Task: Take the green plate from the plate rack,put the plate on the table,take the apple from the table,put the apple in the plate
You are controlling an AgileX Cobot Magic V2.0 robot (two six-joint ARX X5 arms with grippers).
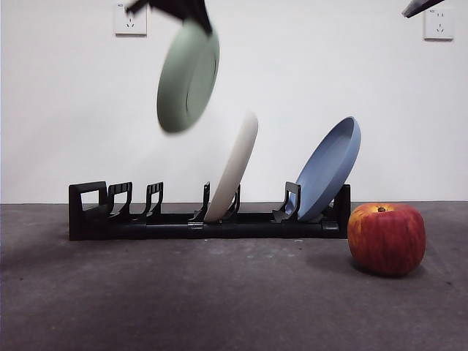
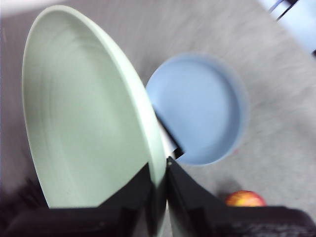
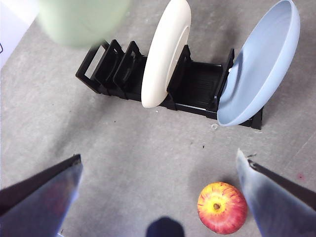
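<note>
My left gripper [image 1: 196,16] is shut on the rim of the green plate [image 1: 187,77] and holds it tilted in the air, well above the left part of the plate rack [image 1: 205,219]. In the left wrist view the jaws pinch the plate's edge [image 2: 94,113]. The plate also shows blurred in the right wrist view [image 3: 81,19]. The red apple [image 1: 386,238] sits on the table [image 1: 219,307] to the right of the rack; it also shows in the right wrist view [image 3: 222,207]. My right gripper [image 3: 158,197] is open, high above the table near the apple.
A cream-white plate [image 1: 235,164] stands in the rack's middle slots and a blue plate [image 1: 330,170] leans at its right end. The rack's loop handle [image 1: 88,208] is at the left end. Bare table lies in front of the rack.
</note>
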